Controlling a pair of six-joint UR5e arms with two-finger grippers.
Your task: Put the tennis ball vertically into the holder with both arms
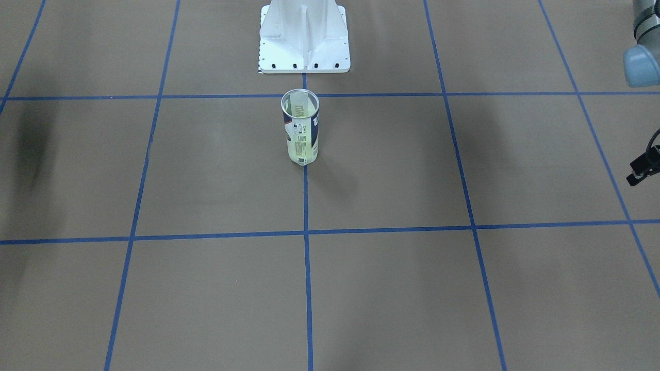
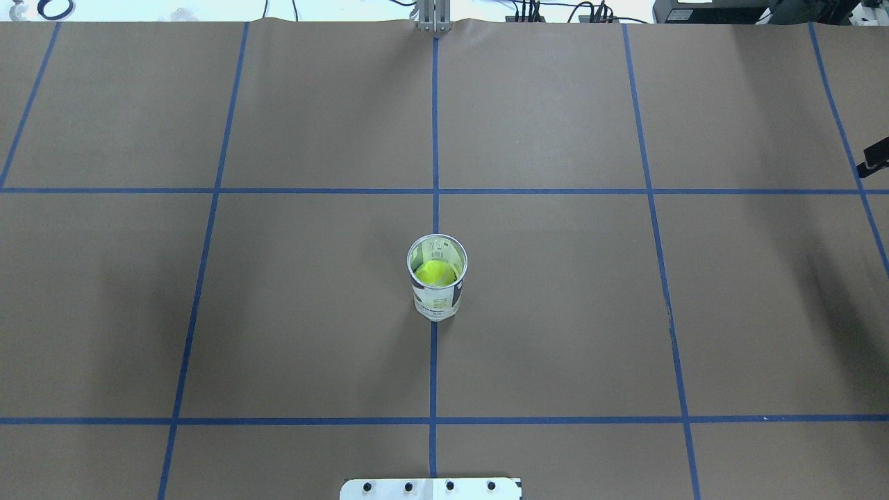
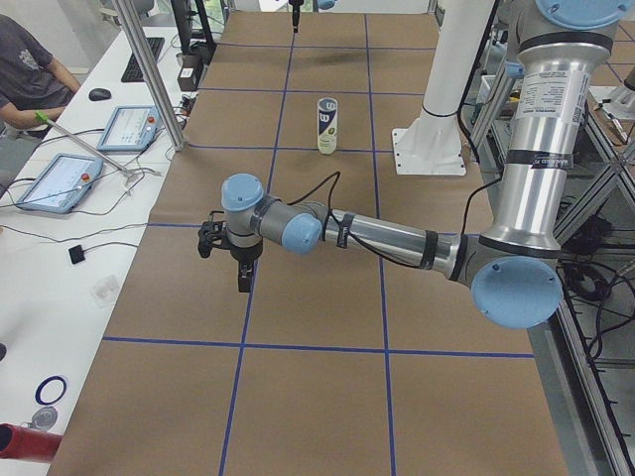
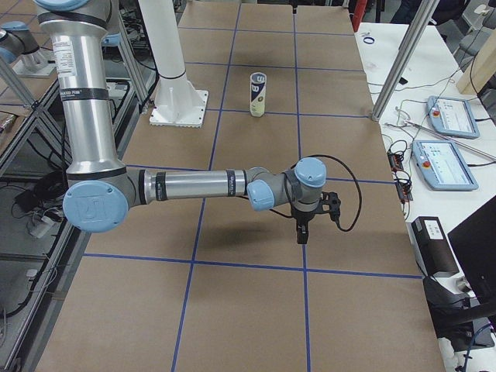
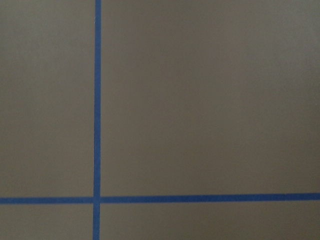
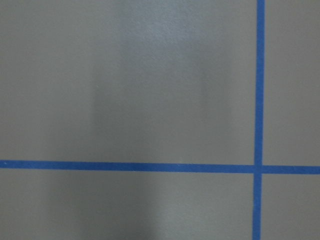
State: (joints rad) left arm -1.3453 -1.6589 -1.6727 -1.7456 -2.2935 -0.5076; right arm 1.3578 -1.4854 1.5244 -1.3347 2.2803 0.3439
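- The table is brown paper cut into squares by blue tape. I read the grid as placement marks, since the can sits right on the centre line.
- The left arm and right arm each reach out low and level toward opposite ends of the table, well apart from the can. My judgement is that they are kept clear as they move so nothing knocks it, which suits a finished job.
- The white pedestal stands just behind the can on the same line. Both central cameras crop it.
- The holder stands upright at mid-table, mouth open to the ceiling, touched by neither arm.
- The tennis ball lies inside it, low down. Only the overhead view looks into the mouth. From the front I get just a yellowish tint through the plastic, so it may be more than 1 ball.
- The left gripper and right gripper point straight down over bare paper. They show whole only from the 2 side cameras, so I cannot tell whether the fingers are spread or pressed together. The 2 wrist cameras give me paper and tape, no fingers.
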